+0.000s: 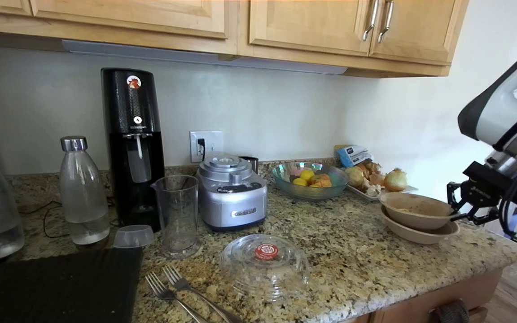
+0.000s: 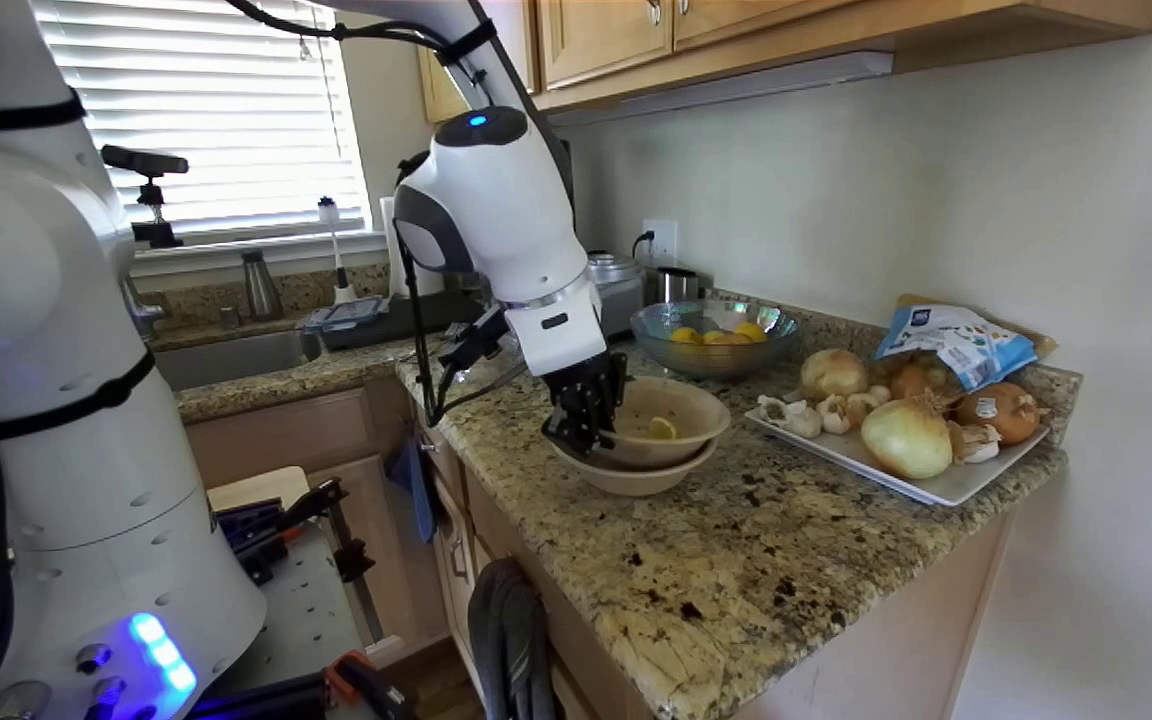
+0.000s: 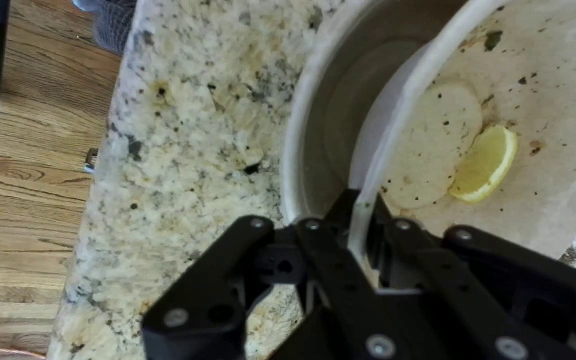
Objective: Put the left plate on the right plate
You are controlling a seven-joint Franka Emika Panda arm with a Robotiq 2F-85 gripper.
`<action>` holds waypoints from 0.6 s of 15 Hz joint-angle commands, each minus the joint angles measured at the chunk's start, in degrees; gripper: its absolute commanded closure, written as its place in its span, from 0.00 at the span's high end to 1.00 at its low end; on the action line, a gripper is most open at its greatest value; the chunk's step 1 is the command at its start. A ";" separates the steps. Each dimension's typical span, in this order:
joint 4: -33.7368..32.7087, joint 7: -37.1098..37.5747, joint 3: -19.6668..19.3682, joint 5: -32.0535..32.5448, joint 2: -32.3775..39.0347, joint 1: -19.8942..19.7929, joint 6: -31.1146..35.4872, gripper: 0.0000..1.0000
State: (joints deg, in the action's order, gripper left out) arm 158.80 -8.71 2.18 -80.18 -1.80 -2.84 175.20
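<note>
Gently level the upper plate (image 1: 420,218), pinched at the rim by the closed end effector (image 3: 363,210) and tilted just over or touching the lower plate (image 1: 420,237) (cannot tell which), then seat it squarely before loosening, to avoid spilling the lemon wedge (image 3: 485,165).

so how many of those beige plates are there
2. The upper plate is held by its rim in the gripper, over the lower plate, which rests on the counter. Both show in all three views.
</note>
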 commanded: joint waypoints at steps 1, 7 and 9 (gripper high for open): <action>0.23 -7.00 0.08 -6.50 -0.17 0.04 0.42 0.03; 0.14 -15.64 0.75 -15.29 1.78 0.46 0.16 0.03; 0.38 -18.57 0.96 -18.06 1.41 0.66 0.08 0.03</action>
State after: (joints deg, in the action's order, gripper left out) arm 158.78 -22.49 2.75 -93.67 0.22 -2.56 175.15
